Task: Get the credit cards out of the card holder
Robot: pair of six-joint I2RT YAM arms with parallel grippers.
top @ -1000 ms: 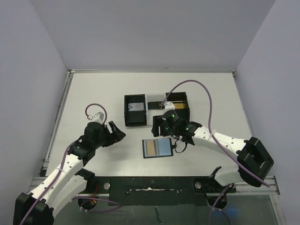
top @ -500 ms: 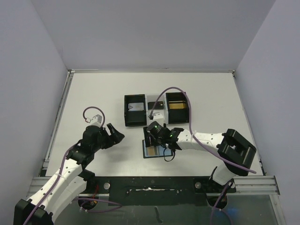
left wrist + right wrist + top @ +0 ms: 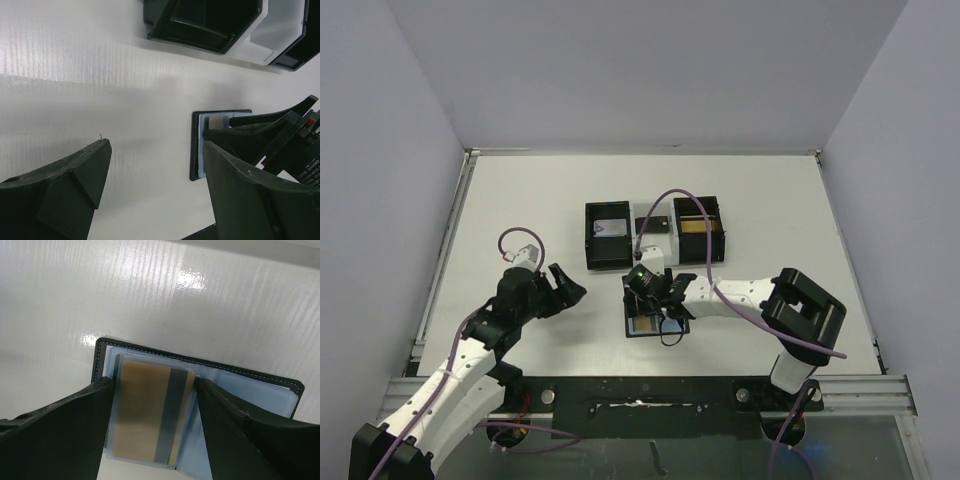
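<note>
step: we line up on the gold card (image 3: 145, 410), pocketed in the open holder (image 3: 245, 390), near-centre | right gripper (image 3: 154, 385): jaws apart, straddling card | left gripper (image 3: 157, 150): apart, empty, left | next: we must pinch card only, slide it out

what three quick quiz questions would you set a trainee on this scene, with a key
1. True or false: the left gripper holds something.
2. The right gripper has its jaws: A open, either side of the card in the card holder; B shut on the holder's edge; C open, well away from the holder.
3. Fill in: that card is ___ in colour.
Key: 1 false; 2 A; 3 gold-tan.
</note>
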